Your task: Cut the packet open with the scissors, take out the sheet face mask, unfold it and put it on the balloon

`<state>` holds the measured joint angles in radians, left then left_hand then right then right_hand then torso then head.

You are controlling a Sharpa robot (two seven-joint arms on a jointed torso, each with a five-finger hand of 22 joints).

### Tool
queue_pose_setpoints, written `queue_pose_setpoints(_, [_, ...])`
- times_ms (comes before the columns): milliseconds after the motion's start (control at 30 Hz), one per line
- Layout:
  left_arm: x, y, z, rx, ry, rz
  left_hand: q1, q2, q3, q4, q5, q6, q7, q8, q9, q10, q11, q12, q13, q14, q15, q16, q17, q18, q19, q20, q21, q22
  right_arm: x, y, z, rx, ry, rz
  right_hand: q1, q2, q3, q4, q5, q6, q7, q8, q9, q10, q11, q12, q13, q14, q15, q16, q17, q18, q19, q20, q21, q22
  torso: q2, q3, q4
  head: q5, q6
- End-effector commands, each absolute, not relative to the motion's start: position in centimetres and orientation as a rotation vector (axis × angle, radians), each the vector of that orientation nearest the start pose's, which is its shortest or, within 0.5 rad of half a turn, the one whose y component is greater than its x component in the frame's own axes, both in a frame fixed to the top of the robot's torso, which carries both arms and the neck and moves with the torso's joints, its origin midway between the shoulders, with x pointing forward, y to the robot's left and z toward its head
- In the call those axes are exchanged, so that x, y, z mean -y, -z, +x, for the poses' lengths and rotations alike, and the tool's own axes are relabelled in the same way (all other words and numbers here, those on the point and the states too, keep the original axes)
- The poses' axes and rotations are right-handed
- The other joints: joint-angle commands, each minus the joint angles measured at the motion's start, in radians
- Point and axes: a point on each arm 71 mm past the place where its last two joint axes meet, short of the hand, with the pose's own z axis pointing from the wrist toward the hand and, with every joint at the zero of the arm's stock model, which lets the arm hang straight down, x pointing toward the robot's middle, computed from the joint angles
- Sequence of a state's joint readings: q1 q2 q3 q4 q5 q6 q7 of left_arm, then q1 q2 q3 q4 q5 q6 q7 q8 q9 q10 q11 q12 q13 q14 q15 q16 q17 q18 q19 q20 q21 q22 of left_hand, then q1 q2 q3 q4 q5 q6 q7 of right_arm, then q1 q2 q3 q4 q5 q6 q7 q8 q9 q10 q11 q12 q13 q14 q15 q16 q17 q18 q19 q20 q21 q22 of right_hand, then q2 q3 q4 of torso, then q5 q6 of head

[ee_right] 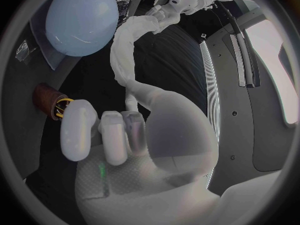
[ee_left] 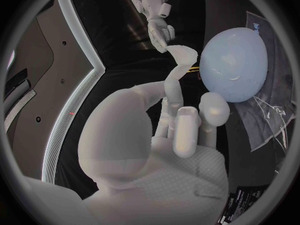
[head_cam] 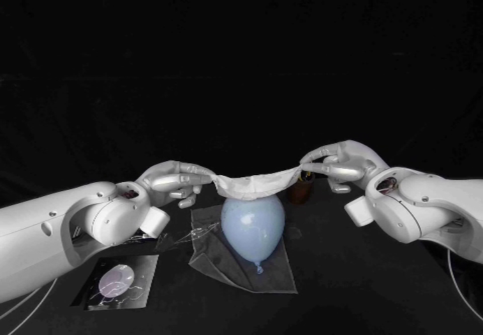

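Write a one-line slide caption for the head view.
Left hand and right hand hold the sheet face mask stretched between them at the rounded end of the balloon.

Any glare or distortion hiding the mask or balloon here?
Head view: black surroundings, mask and balloon stand out, glints on the clear film. Left wrist view: fisheye bends edges, left robot hand blocks the middle, small highlights on balloon. Right wrist view: same bending, right robot hand blocks much, mask visible.

Dim scene, black desk (head_cam: 382, 279). Small glare spots on the balloon (ee_left: 231, 60). Wrist views bend straight edges at the rim.
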<state>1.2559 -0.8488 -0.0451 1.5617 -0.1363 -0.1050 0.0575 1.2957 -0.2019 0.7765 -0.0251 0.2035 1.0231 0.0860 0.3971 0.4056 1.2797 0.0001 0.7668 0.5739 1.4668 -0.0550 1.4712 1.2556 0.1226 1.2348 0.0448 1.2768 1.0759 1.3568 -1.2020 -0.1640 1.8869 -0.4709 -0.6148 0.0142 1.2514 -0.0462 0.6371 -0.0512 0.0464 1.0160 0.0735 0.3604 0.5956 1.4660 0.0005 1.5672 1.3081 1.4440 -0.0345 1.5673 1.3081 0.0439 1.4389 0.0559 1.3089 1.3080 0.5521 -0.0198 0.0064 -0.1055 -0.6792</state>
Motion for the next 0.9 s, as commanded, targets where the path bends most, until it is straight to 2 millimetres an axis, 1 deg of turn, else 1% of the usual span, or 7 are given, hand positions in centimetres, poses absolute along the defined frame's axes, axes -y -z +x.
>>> queue_pose_setpoints(33, [-18.4,16.9,47.9,-1.862,1.546,-0.993,0.001,0.01,0.001,-0.003,0.003,0.005,0.0,0.004,0.173,0.004,0.0,0.003,-0.001,0.025,-0.006,0.005,0.0,-0.012,0.005,-0.006,0.007,0.003,28.2,13.6,41.9,-1.536,-0.981,0.85,-0.003,0.006,0.005,-0.003,0.002,0.007,-0.002,0.004,0.169,0.105,-0.004,0.004,0.263,0.127,-0.025,0.003,0.263,0.012,0.002,-0.005,0.006,0.189,0.001,0.0002,-0.0002,-0.002,-0.001])
queue_pose_setpoints(300, [-18.5,17.0,47.4,-1.885,1.55,-0.982,0.001,0.01,0.001,-0.003,0.003,0.005,0.0,0.004,0.173,0.004,0.0,0.003,-0.001,0.025,-0.006,0.005,0.0,-0.012,0.005,-0.006,0.007,0.003,28.1,13.6,41.2,-1.547,-0.989,0.853,-0.003,0.006,0.005,-0.003,0.002,0.007,-0.002,0.004,0.169,0.105,-0.004,0.004,0.263,0.127,-0.025,0.003,0.263,0.012,0.002,-0.005,0.006,0.189,-0.001,-0.0003,0.0001,-0.003,-0.005])
queue_pose_setpoints(433, [-18.6,17.2,47.1,-1.894,1.55,-0.979,0.0,0.01,0.001,-0.003,0.004,0.005,0.0,0.004,0.174,0.004,0.0,0.003,-0.002,0.025,-0.006,0.005,0.001,-0.012,0.005,-0.006,0.007,0.003,28.2,13.7,40.8,-1.553,-0.989,0.855,-0.003,0.006,0.005,-0.003,0.002,0.007,-0.002,0.004,0.169,0.105,-0.004,0.004,0.263,0.127,-0.025,0.003,0.263,0.012,0.002,-0.005,0.006,0.189,0.0,0.0,0.0004,-0.004,-0.007])
queue_pose_setpoints(567, [-18.6,17.3,46.9,-1.899,1.55,-0.978,0.0,0.01,0.001,-0.003,0.004,0.005,0.0,0.004,0.174,0.004,0.0,0.003,-0.002,0.025,-0.006,0.005,0.001,-0.012,0.005,-0.006,0.007,0.003,28.3,14.0,40.6,-1.564,-0.988,0.857,-0.003,0.006,0.005,-0.003,0.002,0.007,-0.002,0.004,0.169,0.105,-0.004,0.004,0.263,0.127,-0.025,0.003,0.263,0.012,0.002,-0.005,0.006,0.189,0.0,0.0,-0.0003,-0.001,-0.009])
queue_pose_setpoints(700, [-18.6,17.4,46.8,-1.902,1.55,-0.977,0.0,0.01,0.001,-0.003,0.004,0.005,0.0,0.004,0.174,0.004,0.0,0.003,-0.002,0.025,-0.006,0.005,0.001,-0.012,0.005,-0.006,0.007,0.003,28.2,14.3,40.6,-1.573,-0.987,0.859,-0.005,0.006,0.006,-0.003,0.002,0.006,-0.002,0.006,0.171,0.105,-0.004,0.004,0.263,0.127,-0.025,0.003,0.263,0.012,0.001,-0.005,0.005,0.188,0.0,0.0003,0.0006,0.0,-0.01])
queue_pose_setpoints(800, [-18.5,17.4,46.7,-1.903,1.554,-0.975,0.0,0.01,0.001,-0.003,0.004,0.005,0.0,0.004,0.174,0.004,0.0,0.003,-0.002,0.025,-0.006,0.005,0.001,-0.012,0.005,-0.006,0.007,0.003,28.2,14.6,40.8,-1.578,-0.983,0.86,-0.005,0.006,0.006,-0.003,0.002,0.006,-0.002,0.006,0.171,0.105,-0.004,0.004,0.263,0.127,-0.025,0.003,0.263,0.012,0.001,-0.005,0.005,0.188,0.001,-0.0002,-0.0009,0.002,-0.011])
queue_pose_setpoints(900, [-18.4,17.4,46.7,-1.904,1.557,-0.973,-0.001,0.01,0.002,-0.004,0.004,0.005,0.0,0.003,0.174,0.004,0.0,0.002,-0.003,0.025,-0.006,0.005,0.0,-0.013,0.006,-0.006,0.008,0.004,28.1,14.8,41.0,-1.581,-0.979,0.861,-0.005,0.006,0.006,-0.003,0.002,0.006,-0.002,0.006,0.172,0.105,-0.004,0.004,0.263,0.127,-0.025,0.003,0.263,0.012,0.001,-0.005,0.006,0.188,0.001,-0.0004,-0.0012,0.003,-0.012])
